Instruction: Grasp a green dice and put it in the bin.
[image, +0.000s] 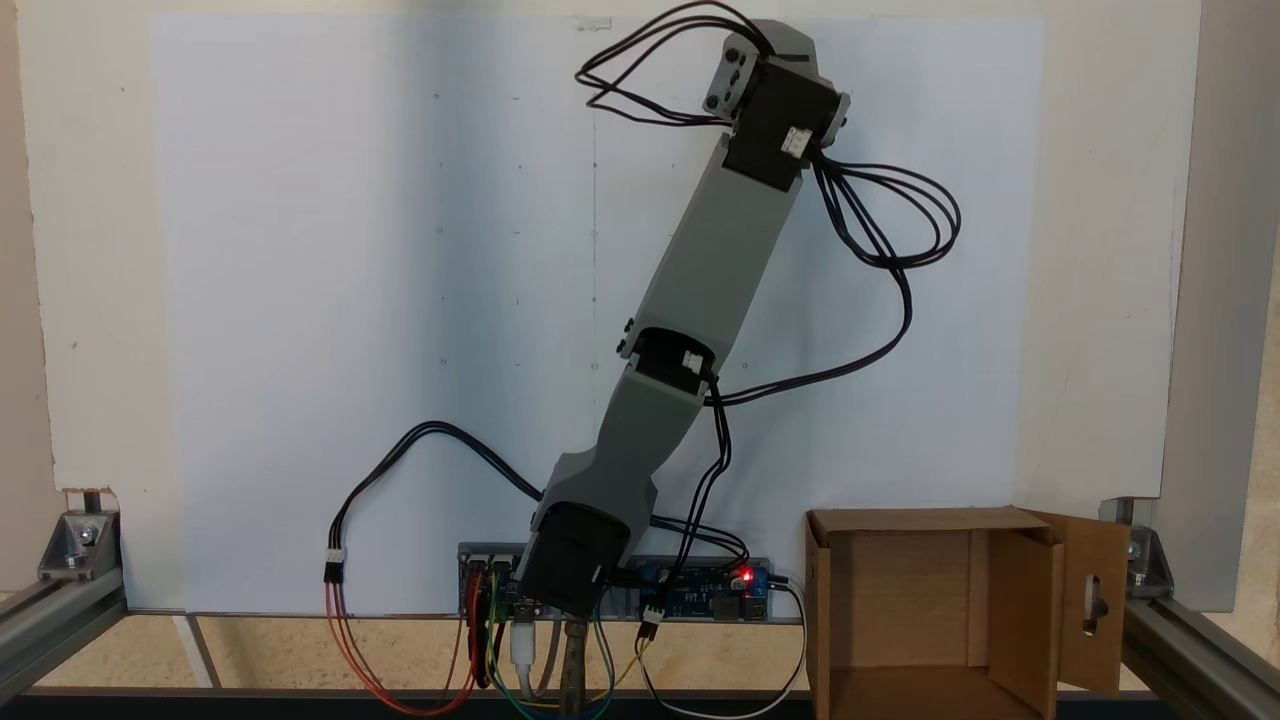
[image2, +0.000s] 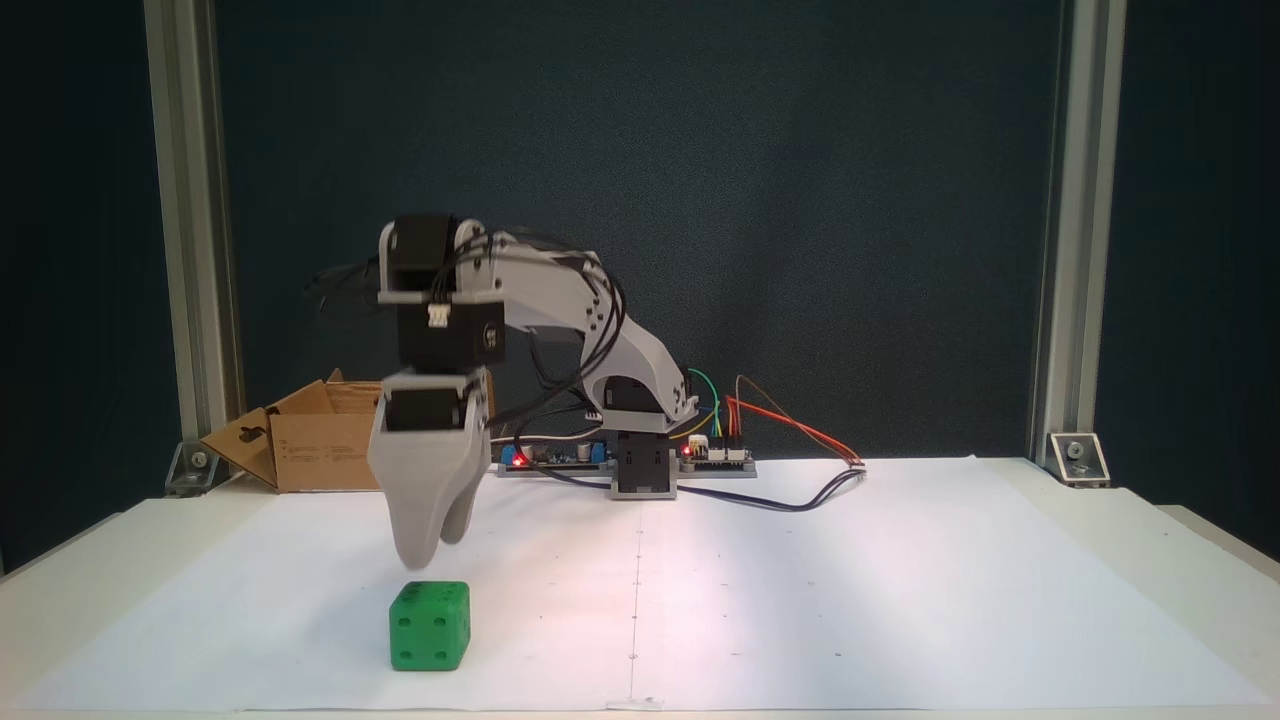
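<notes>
Hovering your grey plastic end effector (image2: 425, 555) just above the small bright green plastic dice (image2: 430, 626), tips pointing down, not touching; jaws overlap, so you can't tell if apart. Dice sits on the white paper-covered table (image2: 800, 600). Brown corrugated cardboard bin (image2: 325, 450) stands well behind, near the arm base.

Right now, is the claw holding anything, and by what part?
Nothing held. The claw hangs just above the green dice, which sits on the white paper, with a gap between them.
</notes>
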